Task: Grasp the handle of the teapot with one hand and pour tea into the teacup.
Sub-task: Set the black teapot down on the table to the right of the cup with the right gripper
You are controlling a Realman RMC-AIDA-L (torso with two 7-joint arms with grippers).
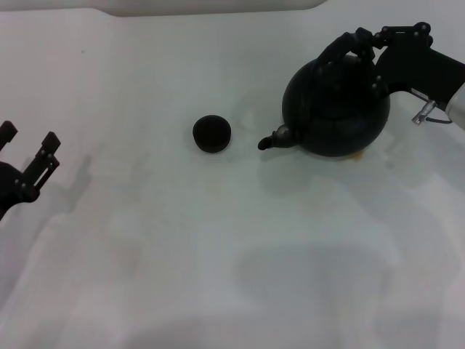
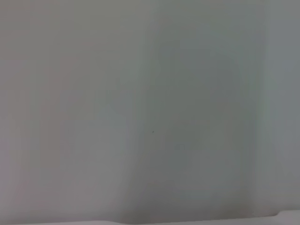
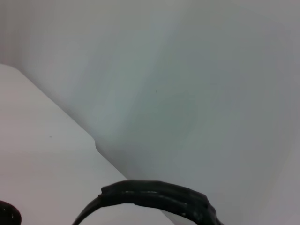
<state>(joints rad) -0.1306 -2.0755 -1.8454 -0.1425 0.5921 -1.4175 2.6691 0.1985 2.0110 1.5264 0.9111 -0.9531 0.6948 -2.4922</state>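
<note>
White table (image 1: 218,254). Teapot (image 1: 336,109) far right, spout facing teacup (image 1: 212,134), well apart. Right gripper (image 1: 361,42) at handle (image 1: 341,48); whether clamped, cannot tell. Step: releasing. Next: open right gripper. Left gripper (image 1: 29,156) parked, fingers apart.

White table (image 1: 218,254), soft shadows across surface; pale plain wall (image 3: 187,70) behind.

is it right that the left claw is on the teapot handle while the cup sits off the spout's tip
Not quite: it is the right claw at the handle of the teapot, as the head view shows. The left claw hangs open at the table's left edge, touching nothing. The cup does sit off the spout's tip.
</note>
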